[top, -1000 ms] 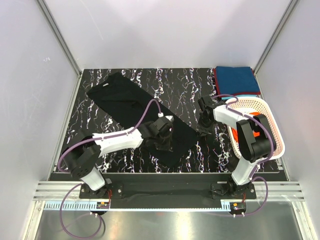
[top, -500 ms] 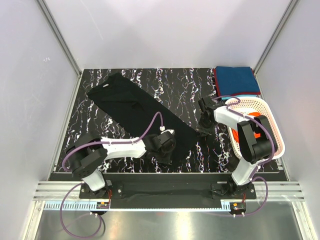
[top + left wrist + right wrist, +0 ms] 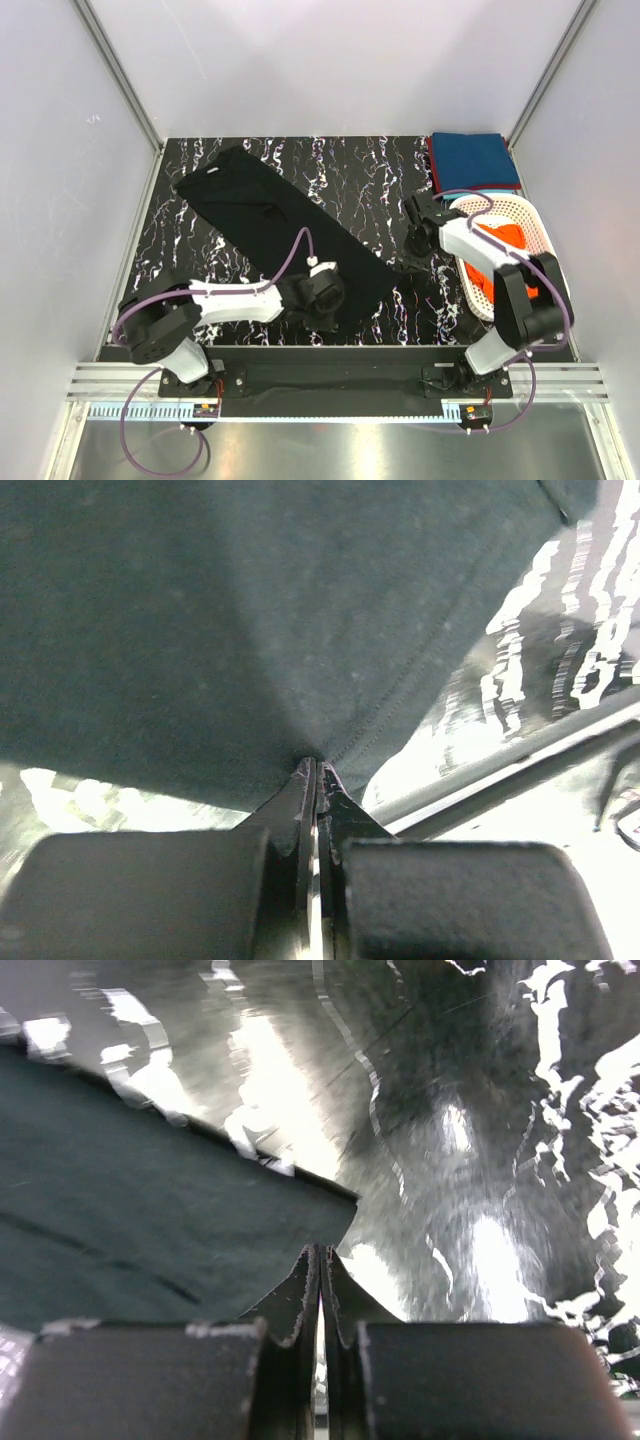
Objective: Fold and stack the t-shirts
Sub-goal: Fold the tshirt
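Top external shows us the black t-shirt [image 3: 262, 210] lying flat, stretched from ten o'clock toward five. Our left gripper [image 3: 315, 767] pinches its near hem. Our right gripper [image 3: 320, 1250] is pressed together at the hem's three-o'clock corner, its hold unclear.

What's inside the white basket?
An orange t-shirt shows through the open top of the white basket. The right arm reaches across the basket and hides part of it, so anything under the arm or beneath the orange cloth cannot be seen.
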Robot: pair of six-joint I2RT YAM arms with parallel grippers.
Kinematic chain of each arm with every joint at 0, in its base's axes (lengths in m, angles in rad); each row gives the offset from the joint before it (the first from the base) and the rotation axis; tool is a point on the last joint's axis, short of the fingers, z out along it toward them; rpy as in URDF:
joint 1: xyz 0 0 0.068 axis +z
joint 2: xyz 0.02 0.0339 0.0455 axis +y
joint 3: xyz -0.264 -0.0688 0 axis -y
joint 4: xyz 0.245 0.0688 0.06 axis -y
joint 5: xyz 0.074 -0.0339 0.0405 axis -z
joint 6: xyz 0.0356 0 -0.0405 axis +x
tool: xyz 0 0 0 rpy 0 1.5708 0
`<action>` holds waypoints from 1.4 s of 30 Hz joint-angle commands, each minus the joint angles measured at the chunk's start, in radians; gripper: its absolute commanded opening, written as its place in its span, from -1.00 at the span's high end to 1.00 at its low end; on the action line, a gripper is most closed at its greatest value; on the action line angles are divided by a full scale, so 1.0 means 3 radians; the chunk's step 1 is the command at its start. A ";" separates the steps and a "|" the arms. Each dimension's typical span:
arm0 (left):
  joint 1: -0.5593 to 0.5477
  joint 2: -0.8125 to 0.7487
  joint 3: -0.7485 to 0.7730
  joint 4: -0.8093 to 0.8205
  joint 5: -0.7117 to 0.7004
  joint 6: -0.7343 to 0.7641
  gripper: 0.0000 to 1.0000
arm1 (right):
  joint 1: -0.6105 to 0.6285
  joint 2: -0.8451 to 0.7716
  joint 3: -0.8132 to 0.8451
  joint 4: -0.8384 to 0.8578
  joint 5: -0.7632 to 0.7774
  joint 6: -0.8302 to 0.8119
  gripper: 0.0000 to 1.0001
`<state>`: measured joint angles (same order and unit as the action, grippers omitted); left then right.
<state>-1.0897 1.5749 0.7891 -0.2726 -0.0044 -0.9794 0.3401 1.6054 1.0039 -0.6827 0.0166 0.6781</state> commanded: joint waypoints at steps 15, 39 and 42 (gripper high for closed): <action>0.1892 -0.0843 0.0774 -0.1362 -0.0512 0.0953 0.88 | -0.0009 0.0160 0.0540 -0.0082 -0.0868 -0.0971 0.16; 0.3280 0.1699 0.2396 -0.1075 -0.0374 0.1128 0.96 | -0.0050 0.0606 0.0213 -0.0036 -0.0879 -0.1146 0.27; 0.3269 0.1765 0.2483 -0.1065 -0.0440 0.1148 0.94 | -0.0050 0.0473 0.0116 -0.0031 -0.0853 -0.1069 0.33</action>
<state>-0.1043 2.0617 1.4982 -0.6334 -0.1314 -0.6491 0.3305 1.8011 1.0782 -0.6716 -0.2909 0.3374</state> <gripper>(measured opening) 0.026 0.345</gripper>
